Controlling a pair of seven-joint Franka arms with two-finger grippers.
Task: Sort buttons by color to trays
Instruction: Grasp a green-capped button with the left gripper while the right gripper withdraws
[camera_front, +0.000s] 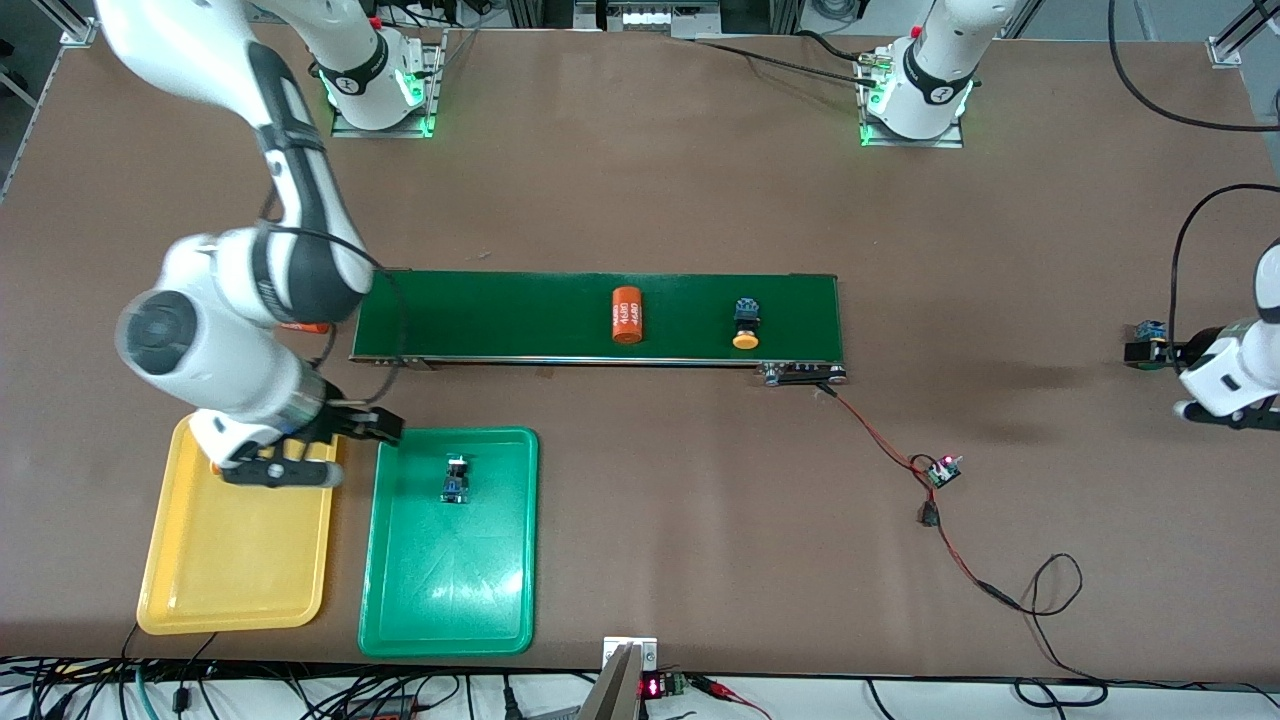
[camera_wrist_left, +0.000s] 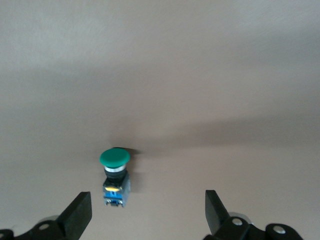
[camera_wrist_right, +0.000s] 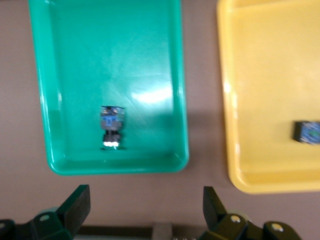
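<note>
My right gripper (camera_front: 285, 468) is open and empty, in the air over the yellow tray's (camera_front: 235, 560) end nearest the conveyor; it also shows in the right wrist view (camera_wrist_right: 145, 210). A black-and-blue button (camera_wrist_right: 306, 131) lies in the yellow tray (camera_wrist_right: 265, 100). Another button (camera_front: 457, 478) lies in the green tray (camera_front: 450, 590); its cap blends with the tray (camera_wrist_right: 110, 40). A yellow-capped button (camera_front: 746, 325) sits on the belt. A green-capped button (camera_wrist_left: 115, 175) rests on the table (camera_front: 1147, 340) at the left arm's end. My left gripper (camera_wrist_left: 147, 212) is open just short of it.
The dark-green conveyor belt (camera_front: 500, 315) runs across the table's middle and carries an orange "4680" cylinder (camera_front: 627, 314). Red and black wires lead from its end to a small board (camera_front: 943, 470). Cables line the table edge nearest the camera.
</note>
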